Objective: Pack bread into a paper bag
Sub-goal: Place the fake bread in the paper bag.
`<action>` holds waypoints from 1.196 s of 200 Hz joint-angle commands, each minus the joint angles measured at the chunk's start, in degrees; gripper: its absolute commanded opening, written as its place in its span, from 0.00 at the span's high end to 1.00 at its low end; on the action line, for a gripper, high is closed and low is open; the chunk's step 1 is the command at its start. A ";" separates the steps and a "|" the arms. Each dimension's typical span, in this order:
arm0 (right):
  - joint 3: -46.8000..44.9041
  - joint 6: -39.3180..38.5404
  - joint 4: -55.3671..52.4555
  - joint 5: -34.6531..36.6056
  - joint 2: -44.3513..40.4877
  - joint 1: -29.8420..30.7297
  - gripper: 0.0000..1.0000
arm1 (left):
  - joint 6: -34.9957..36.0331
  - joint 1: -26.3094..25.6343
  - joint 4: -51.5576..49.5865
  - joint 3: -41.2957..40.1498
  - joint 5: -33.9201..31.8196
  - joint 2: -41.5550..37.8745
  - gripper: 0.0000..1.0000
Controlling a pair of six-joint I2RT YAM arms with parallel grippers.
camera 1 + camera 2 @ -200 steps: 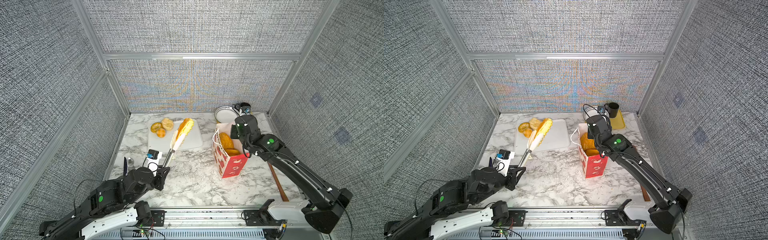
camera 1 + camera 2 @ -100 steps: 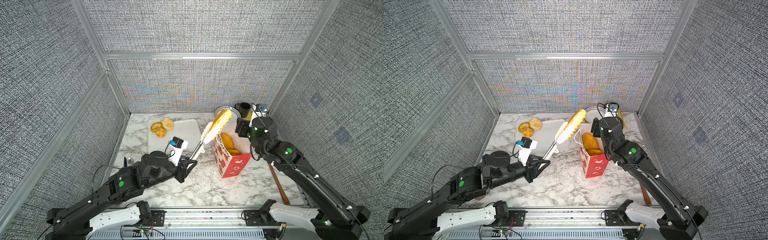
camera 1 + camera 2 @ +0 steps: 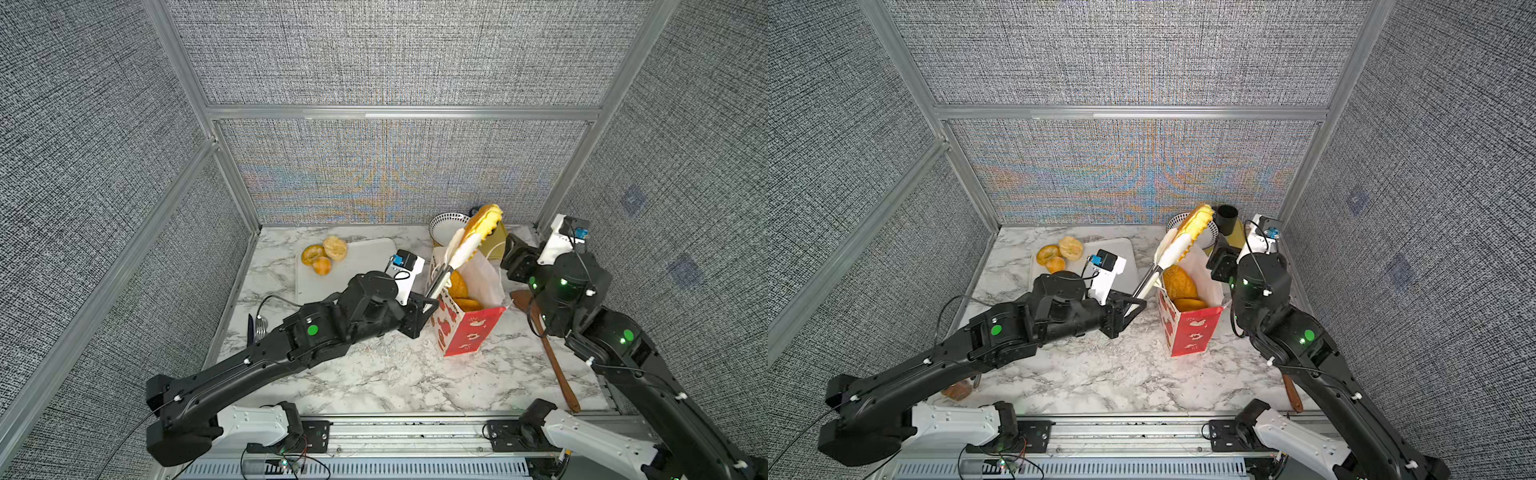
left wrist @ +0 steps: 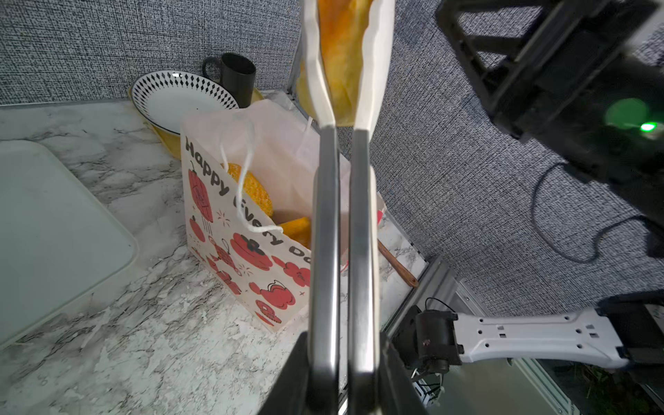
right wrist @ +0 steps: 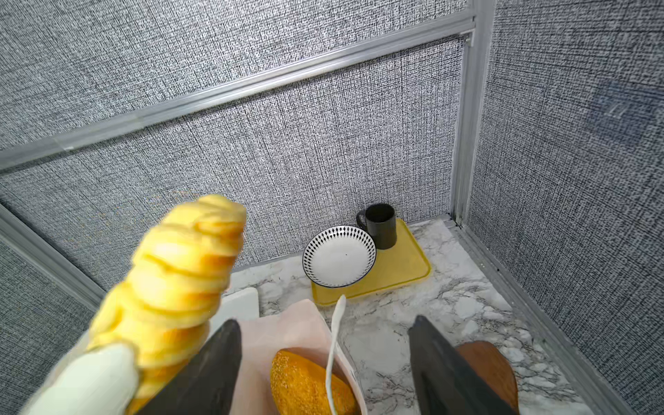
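Note:
My left gripper (image 3: 424,305) (image 4: 343,359) is shut on the metal handles of white-tipped tongs (image 3: 446,266) (image 4: 341,215). The tongs pinch a long yellow bread (image 3: 484,222) (image 3: 1198,222) (image 5: 179,273), held up over the open mouth of the paper bag (image 3: 469,336) (image 3: 1192,332) (image 4: 244,251). The bag stands upright with orange-brown bread (image 3: 457,284) (image 5: 305,381) inside. Three more rolls (image 3: 322,255) lie on the white board (image 3: 365,253). My right gripper (image 3: 513,259) (image 5: 323,321) is open beside the bag's far right rim, holding nothing.
A patterned bowl (image 3: 446,224) and a black mug (image 3: 1227,218) sit on a yellow tray (image 5: 395,273) in the back right corner. A wooden spatula (image 3: 548,349) lies right of the bag. A fork and knife (image 3: 255,326) lie at the left wall.
My left arm has carried the tongs and long bread from the white board rightward to above the bag. My right gripper has opened and drawn back from the bag's rim.

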 commanded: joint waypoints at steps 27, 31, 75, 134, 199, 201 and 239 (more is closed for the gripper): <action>-0.63 0.63 -1.18 0.90 -3.43 0.10 0.25 | -3.57 -0.03 -2.60 -0.02 -6.64 4.31 0.98; -0.63 0.63 -1.27 0.85 -3.57 0.11 0.25 | -3.68 -0.03 -2.91 -0.13 -6.81 4.50 0.98; -1.81 0.45 -0.86 0.33 -4.33 0.11 0.25 | -5.62 -0.29 -3.66 -3.63 -4.59 4.70 0.98; -2.48 0.72 -0.19 -0.49 -3.22 0.10 0.25 | -5.61 -1.51 -3.46 -6.90 -3.27 2.68 0.94; -2.38 0.82 0.20 -1.57 -1.03 0.11 0.25 | -2.39 -2.20 -3.07 -6.33 -3.25 0.52 0.61; -2.38 0.81 0.20 -1.57 -1.00 0.10 0.25 | -2.28 -2.22 -2.96 -6.32 -3.12 0.45 0.61; -3.02 0.85 0.42 -1.83 -0.38 0.10 0.25 | -0.93 -2.45 -2.91 -5.61 -4.39 -1.32 0.60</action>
